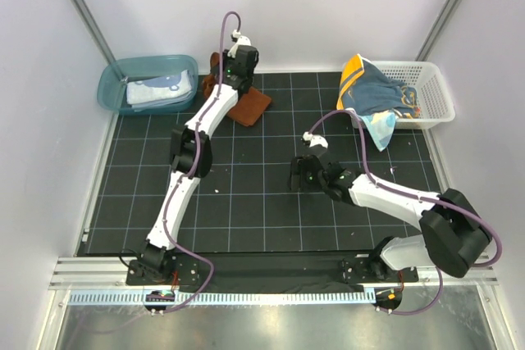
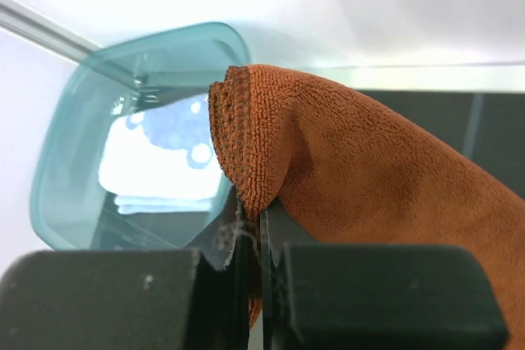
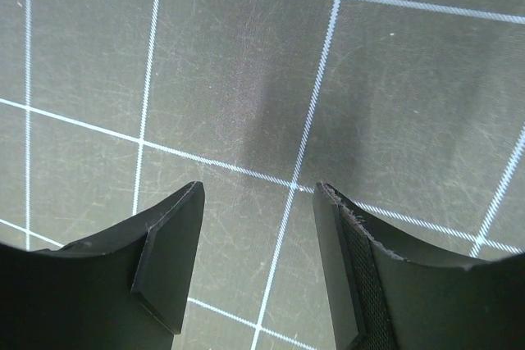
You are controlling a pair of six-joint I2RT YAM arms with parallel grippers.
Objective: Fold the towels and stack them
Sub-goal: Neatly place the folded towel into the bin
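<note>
My left gripper (image 2: pixel 250 239) is clamped on the hemmed edge of the rust-brown towel (image 2: pixel 377 178), near the teal tub (image 2: pixel 66 161). So thin a bite may slip. My right gripper (image 3: pixel 258 235) hangs wide, empty.

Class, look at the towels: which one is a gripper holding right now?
The rust-brown terry towel, pinched in the shut left gripper. The pale blue towel lies in the teal tub; the navy-and-yellow towels drape the white basket.

Black gridded mat (image 1: pixel 262 202) carries teal tub (image 1: pixel 107 92), rust-brown towel (image 1: pixel 254 105), white lattice basket (image 1: pixel 436 94)
</note>
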